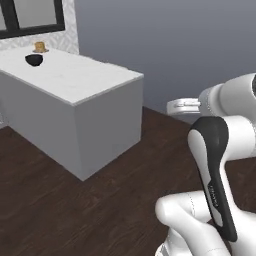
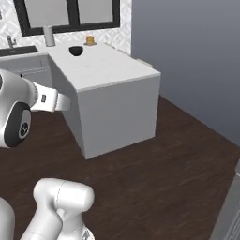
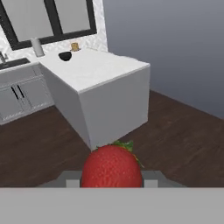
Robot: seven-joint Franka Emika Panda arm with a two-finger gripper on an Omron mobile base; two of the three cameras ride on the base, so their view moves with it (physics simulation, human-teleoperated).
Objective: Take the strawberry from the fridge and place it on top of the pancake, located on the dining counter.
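In the hand view a red strawberry [image 3: 112, 165] with a green leafy top sits between the fingers of my gripper [image 3: 112, 178], which is shut on it. Ahead stands the dining counter [image 3: 105, 72], a white slab with grey sides [image 1: 87, 82] [image 2: 110, 65], several floor-widths away from the hand. At its far end lies the pancake [image 3: 75, 47], a small golden-brown stack [image 1: 40, 47] [image 2: 90, 41]. A dark grey slanted panel [image 2: 229, 211] shows at the lower right of the right base view; I cannot tell whether it is the fridge.
A dark bowl [image 3: 65, 56] [image 1: 34, 60] [image 2: 76, 50] stands just in front of the pancake. Light grey cabinets with black handles [image 3: 19, 94] and a sink [image 2: 16, 50] run left of the counter under a black-framed window. Dark wood floor [image 3: 175, 131] surrounds the counter.
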